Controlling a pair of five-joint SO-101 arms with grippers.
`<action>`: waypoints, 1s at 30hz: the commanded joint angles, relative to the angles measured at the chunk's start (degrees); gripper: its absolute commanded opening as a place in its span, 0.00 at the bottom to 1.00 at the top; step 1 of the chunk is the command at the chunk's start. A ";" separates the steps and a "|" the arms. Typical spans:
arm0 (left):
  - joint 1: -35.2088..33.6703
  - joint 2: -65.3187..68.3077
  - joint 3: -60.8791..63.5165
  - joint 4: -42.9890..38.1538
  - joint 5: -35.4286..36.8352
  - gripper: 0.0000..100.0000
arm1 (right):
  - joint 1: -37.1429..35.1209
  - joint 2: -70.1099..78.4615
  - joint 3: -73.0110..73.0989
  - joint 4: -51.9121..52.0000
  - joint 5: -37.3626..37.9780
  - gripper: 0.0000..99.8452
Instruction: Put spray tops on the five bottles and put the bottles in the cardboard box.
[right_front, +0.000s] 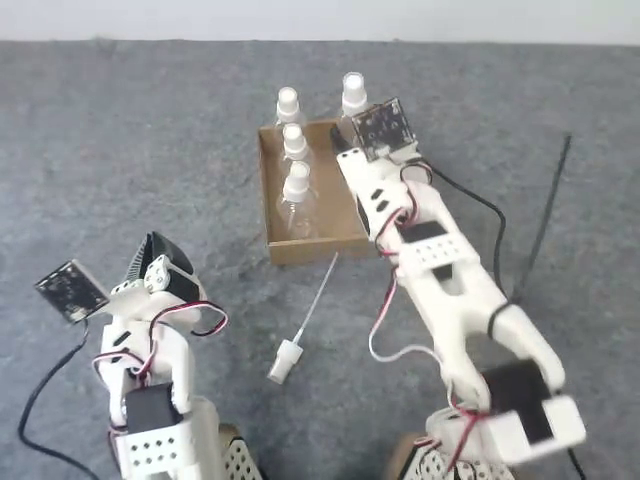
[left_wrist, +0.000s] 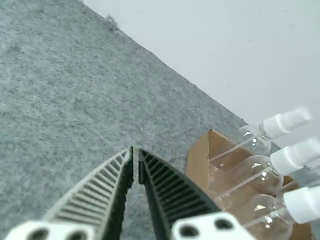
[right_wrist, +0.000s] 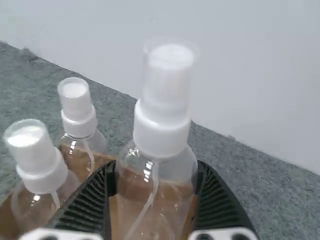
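The right tool (right_wrist: 156, 177) grips a capped bottle (right_wrist: 162, 120) at the box's (right_front: 268, 190) 1 o'clock corner; the left tool (left_wrist: 135, 162) is pinched together, empty.

Two bottles (right_front: 298, 188) stand in the cardboard box (right_front: 268, 195), a third bottle (right_front: 288, 106) at its far end. The fourth bottle (right_front: 354, 93) sits inside the right claw (right_wrist: 156, 176) at the far right corner. A spray top (right_front: 287, 360) lies on the bench (right_front: 150, 150) before the box.

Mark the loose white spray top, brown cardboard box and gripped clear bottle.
Loose white spray top (right_front: 284, 362), high view, head.
Brown cardboard box (right_front: 300, 250), high view, near wall.
Clear bottle (right_wrist: 160, 167), right wrist view, its shoulder.
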 joint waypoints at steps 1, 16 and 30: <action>-0.26 -0.97 -0.66 -1.93 -0.35 0.01 | 2.24 4.00 -8.35 -1.63 0.70 0.01; -0.26 -0.97 -0.66 -1.93 -0.35 0.01 | 3.56 18.33 -13.89 -11.74 -9.32 0.01; -0.26 -0.97 -0.57 -1.93 -0.35 0.01 | 3.56 26.33 -13.89 -20.26 -9.23 0.01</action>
